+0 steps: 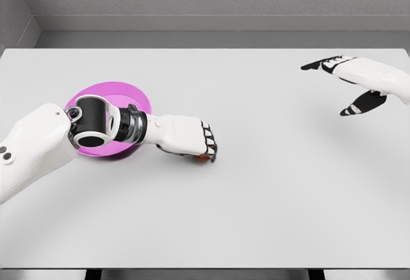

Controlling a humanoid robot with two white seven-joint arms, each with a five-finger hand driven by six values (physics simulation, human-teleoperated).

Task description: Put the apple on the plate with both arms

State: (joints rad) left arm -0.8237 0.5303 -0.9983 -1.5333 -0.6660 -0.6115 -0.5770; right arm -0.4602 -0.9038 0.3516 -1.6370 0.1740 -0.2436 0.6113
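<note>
Starting at the left: the plate, magenta, is sitting on the table in the left half, and my own left forearm and wrist are crossing over it, covering most of it. Only its upper, right and lower rim are showing. Nothing is visible lying on the bare part, so I'm judging the placing as not done.

Just right of the plate, my left hand is lying palm down with fingers curled over the apple. Only a small reddish-brown sliver of the apple is peeking out under the fingertips, low by the tabletop. I'm reading that as fingers closing around it, gripping. Whether it's lifted or resting on the surface I cannot tell. The apple is beside the plate, near it, not on it.

So progress: apple appears to be in hand, carry to the plate is left, plus release.

In the way: my own left arm is overlying the plate, so the hand has to swing back over the rim; awkward wrist angle, likely.

Far right, well apart from everything: my right hand is hovering near the table's back right edge, fingers spread and relaxed, holding nothing. It's contributing nothing to the apple right now, though the task is asking for both arms.

Otherwise I'm seeing only grey walls behind.
</note>
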